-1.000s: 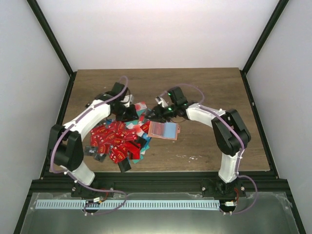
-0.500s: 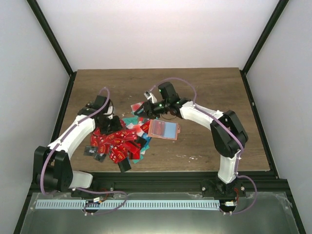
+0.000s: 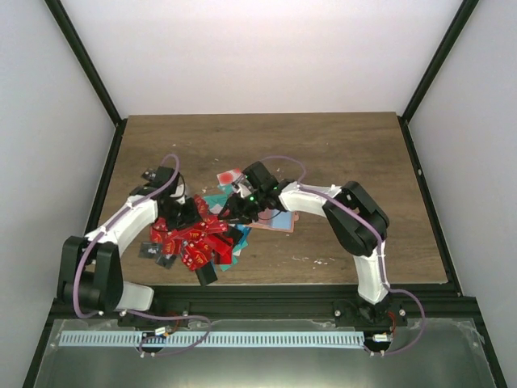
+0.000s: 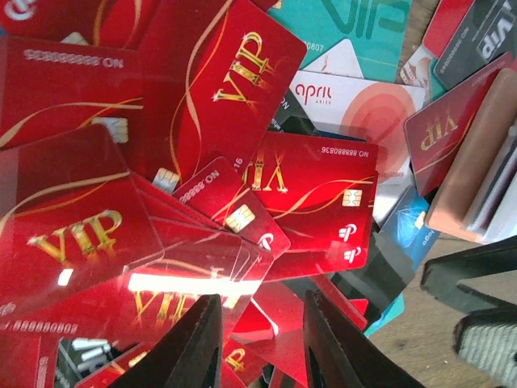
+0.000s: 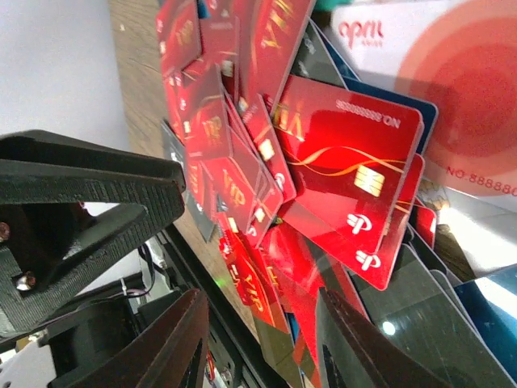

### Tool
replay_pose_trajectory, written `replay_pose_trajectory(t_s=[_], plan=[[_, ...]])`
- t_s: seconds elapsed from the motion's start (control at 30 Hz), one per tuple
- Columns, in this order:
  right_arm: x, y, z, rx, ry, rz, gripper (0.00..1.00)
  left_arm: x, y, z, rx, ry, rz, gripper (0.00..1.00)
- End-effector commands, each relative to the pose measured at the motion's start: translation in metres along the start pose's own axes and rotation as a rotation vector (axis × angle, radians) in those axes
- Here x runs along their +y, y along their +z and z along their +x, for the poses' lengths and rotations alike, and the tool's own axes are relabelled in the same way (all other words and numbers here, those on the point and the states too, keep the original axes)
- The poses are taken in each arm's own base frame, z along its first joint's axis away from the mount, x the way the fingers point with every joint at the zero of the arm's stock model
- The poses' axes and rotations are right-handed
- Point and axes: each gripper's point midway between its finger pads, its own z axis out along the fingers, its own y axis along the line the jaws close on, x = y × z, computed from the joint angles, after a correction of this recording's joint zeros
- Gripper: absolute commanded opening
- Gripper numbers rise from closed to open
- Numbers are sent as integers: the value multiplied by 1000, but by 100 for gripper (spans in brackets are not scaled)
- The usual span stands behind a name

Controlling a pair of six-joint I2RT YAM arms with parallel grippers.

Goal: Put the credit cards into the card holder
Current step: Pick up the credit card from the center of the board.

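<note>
The credit cards (image 3: 198,236) lie in a loose heap, mostly red, with some teal, black and white ones. They fill the left wrist view (image 4: 242,162) and the right wrist view (image 5: 347,178). My left gripper (image 3: 182,215) is open over the red cards, with nothing between the fingers (image 4: 262,347). My right gripper (image 3: 235,212) is open over the heap's right side (image 5: 262,347). The salmon-pink card holder (image 3: 280,220) lies right of the heap, partly hidden under my right arm. Its edge shows in the left wrist view (image 4: 481,162).
A white card with a red spot (image 3: 230,175) lies behind the heap and another within the heap shows in the right wrist view (image 5: 452,81). A black card (image 3: 206,273) lies near the table's front edge. The cage posts stand at both sides.
My right gripper has moved left and toward me, from beside the card holder to over the heap. My left gripper has drawn back left and settled over the heap's left side.
</note>
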Motion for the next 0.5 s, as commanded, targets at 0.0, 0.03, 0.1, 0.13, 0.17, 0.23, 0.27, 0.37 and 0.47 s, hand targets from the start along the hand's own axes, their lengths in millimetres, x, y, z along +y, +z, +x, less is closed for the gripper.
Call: replay_pose_trajectory(t_s=[0.0, 0.03, 0.1, 0.13, 0.17, 0.23, 0.27, 0.37, 0.47], plan=[[-8, 11, 5, 16, 60, 10, 39, -12, 11, -13, 9, 47, 48, 29], [-10, 12, 6, 18, 69, 10, 39, -11, 14, -14, 18, 52, 45, 28], [-16, 14, 7, 25, 90, 18, 39, -14, 21, -16, 42, 60, 57, 26], [-19, 16, 9, 29, 99, 25, 39, -13, 25, -17, 55, 61, 54, 25], [-22, 17, 10, 33, 107, 29, 39, -13, 28, -19, 62, 65, 53, 24], [-28, 18, 13, 43, 124, 39, 39, -13, 32, -22, 69, 74, 44, 24], [-29, 19, 14, 46, 128, 39, 39, -13, 33, -24, 71, 76, 42, 24], [-34, 21, 15, 50, 137, 40, 39, -12, 39, -27, 85, 84, 34, 23], [-36, 25, 15, 56, 144, 34, 39, -6, 46, -28, 99, 89, 5, 22]])
